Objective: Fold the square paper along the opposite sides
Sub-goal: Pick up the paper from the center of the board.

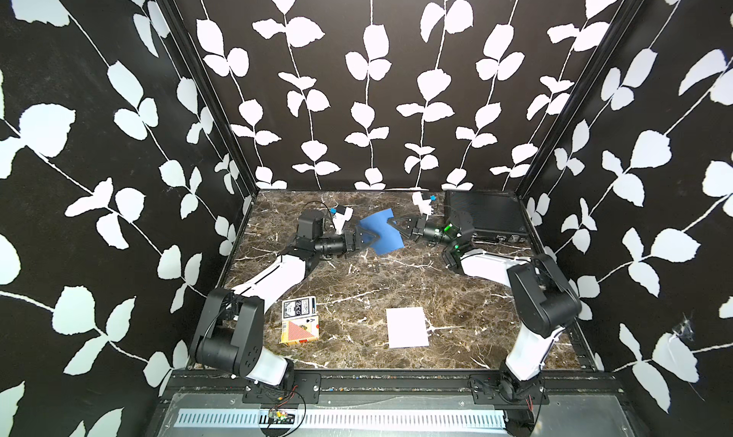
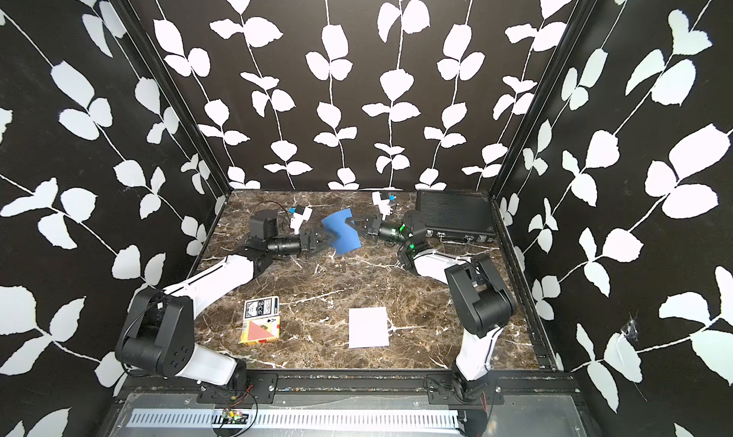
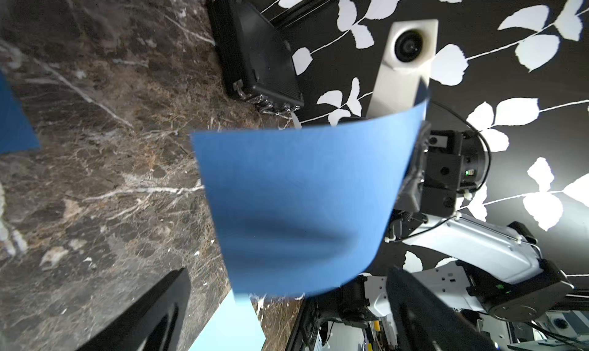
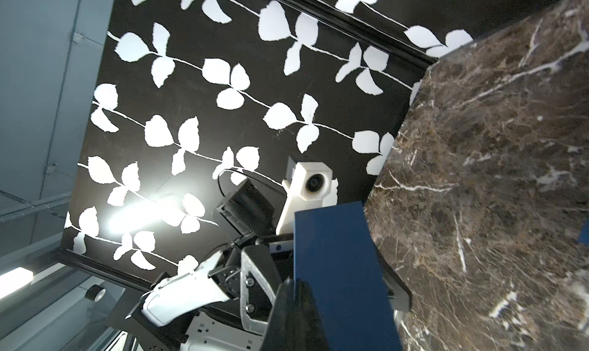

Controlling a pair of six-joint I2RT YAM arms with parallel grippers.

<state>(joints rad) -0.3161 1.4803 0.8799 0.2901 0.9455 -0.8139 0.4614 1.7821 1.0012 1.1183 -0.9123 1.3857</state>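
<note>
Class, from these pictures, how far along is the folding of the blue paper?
Done: blue paper held aloft, bowed. In hand: right claw is shut on one edge; left claw stands open at the opposite edge. Left: bring edges together and crease; no fold shows yet.

Black case [image 1: 484, 213] sits apart from probable card packs [image 1: 298, 309].

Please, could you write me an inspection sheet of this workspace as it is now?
Surface: brown marble table, white veins.
Job's things: blue paper, curved, between both end effectors, far side.
Clutter: white sheet, grey card box and red card box near the front; black case in the far right corner.
End effectors: right end effector shut on the blue paper; left end effector open at its opposite edge.
Cables: black cable looped at the left wrist; loose wires at the front.
Surroundings: leaf-patterned walls.
</note>
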